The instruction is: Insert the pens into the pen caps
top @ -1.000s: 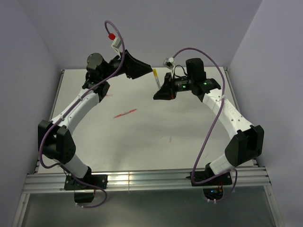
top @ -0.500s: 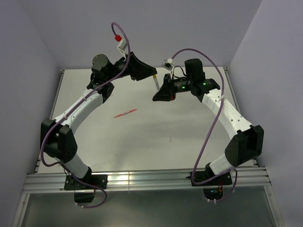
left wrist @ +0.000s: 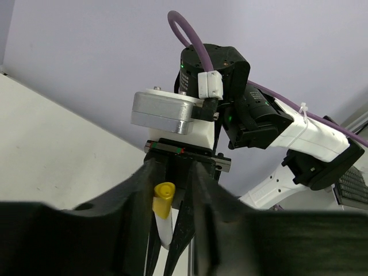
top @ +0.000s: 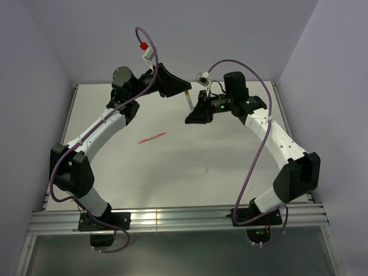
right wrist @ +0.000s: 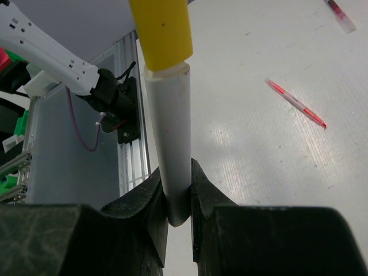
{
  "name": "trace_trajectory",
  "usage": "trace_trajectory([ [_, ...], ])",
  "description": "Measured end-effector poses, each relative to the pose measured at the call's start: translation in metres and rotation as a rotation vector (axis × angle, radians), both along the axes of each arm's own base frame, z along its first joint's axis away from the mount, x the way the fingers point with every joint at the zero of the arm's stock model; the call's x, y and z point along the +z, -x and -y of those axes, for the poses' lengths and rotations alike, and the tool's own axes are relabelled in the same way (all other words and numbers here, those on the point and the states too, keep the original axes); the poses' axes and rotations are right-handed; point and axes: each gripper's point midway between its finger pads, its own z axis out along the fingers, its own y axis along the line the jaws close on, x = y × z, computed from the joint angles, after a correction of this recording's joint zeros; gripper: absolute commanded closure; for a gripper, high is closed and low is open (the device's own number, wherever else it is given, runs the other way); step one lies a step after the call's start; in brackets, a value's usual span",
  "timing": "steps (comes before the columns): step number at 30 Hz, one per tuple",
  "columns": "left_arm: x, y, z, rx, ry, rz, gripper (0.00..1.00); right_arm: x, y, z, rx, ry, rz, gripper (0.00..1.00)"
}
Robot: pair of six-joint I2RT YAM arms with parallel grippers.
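Observation:
My right gripper is shut on the lower end of a white pen and holds it upright above the table; in the right wrist view the pen rises from between the fingers. A yellowish cap sits on its upper end. My left gripper is at that capped end. In the left wrist view the cap lies between my left jaws, against the left finger, with a gap to the right one. A thin red pen lies on the table, also in the right wrist view.
A dark-red pen lies far off on the table in the right wrist view. A small faint mark lies mid-table. Walls close the table at the back and both sides; a metal rail runs along the near edge.
My left gripper has moved right until its jaws reach the capped top of the pen. My right gripper has held the pen nearly still.

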Motion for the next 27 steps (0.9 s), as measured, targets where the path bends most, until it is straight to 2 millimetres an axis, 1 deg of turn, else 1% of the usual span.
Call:
trace_trajectory([
  [2, 0.0, -0.001, 0.0, 0.003, 0.002, -0.002, 0.78, 0.001, 0.001, 0.0, 0.006, -0.003, 0.004, 1.0],
  [3, 0.0, -0.001, 0.0, 0.006, 0.003, -0.004, 0.86, 0.001, 0.001, 0.0, 0.008, -0.004, 0.006, 1.0],
  [6, 0.0, -0.002, 0.0, 0.007, 0.004, -0.005, 1.0, 0.002, 0.003, -0.001, 0.014, -0.006, 0.009, 1.0],
  [11, -0.001, -0.002, 0.0, 0.007, 0.006, -0.012, 1.0, 0.002, 0.002, -0.001, 0.012, -0.005, 0.008, 1.0],
  [18, -0.018, -0.013, -0.002, 0.094, 0.003, -0.099, 1.0, -0.006, -0.001, 0.001, -0.032, 0.034, -0.063, 1.0],
  [23, -0.013, -0.022, -0.006, 0.199, 0.023, -0.134, 1.0, 0.002, -0.008, -0.003, -0.063, 0.036, -0.106, 1.0],
  [27, -0.007, -0.025, -0.004, 0.268, 0.041, -0.147, 1.0, 0.008, -0.009, -0.004, -0.085, 0.03, -0.137, 1.0],
])
